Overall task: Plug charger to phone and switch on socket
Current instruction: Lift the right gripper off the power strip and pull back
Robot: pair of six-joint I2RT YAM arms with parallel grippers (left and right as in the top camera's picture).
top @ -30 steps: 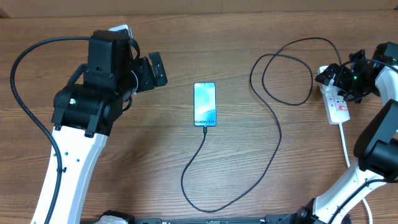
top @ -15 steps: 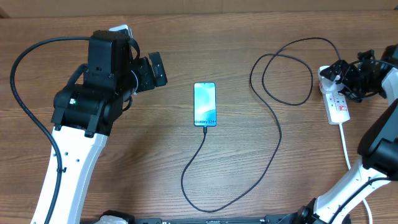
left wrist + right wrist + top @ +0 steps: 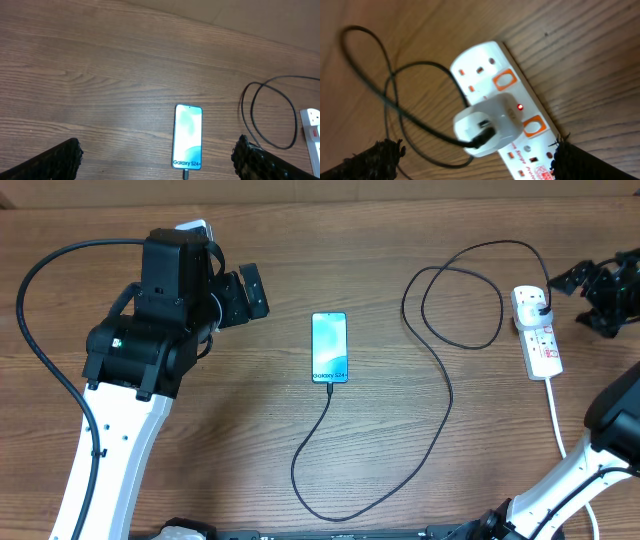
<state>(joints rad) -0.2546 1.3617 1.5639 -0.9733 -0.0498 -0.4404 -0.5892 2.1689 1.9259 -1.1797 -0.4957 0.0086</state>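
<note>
The phone (image 3: 329, 347) lies flat mid-table with its cyan screen lit; it also shows in the left wrist view (image 3: 187, 136). The black charger cable (image 3: 440, 395) has its tip in the phone's near end, loops right, and ends in a white adapter (image 3: 490, 125) plugged into the white socket strip (image 3: 540, 335). A red light glows on the strip (image 3: 520, 106) beside orange switches. My right gripper (image 3: 590, 295) is open, just right of the strip and off it; the strip sits between its fingers in the right wrist view (image 3: 475, 160). My left gripper (image 3: 248, 295) is open and empty, left of the phone.
The strip's white cord (image 3: 556, 415) runs toward the table's near right edge. The left arm's black cable (image 3: 40, 340) arcs over the left side. A pale wall edge lies along the back.
My right gripper has drawn back to the right, off the socket strip, uncovering the adapter and switches. The left arm, phone and cable have not moved.
</note>
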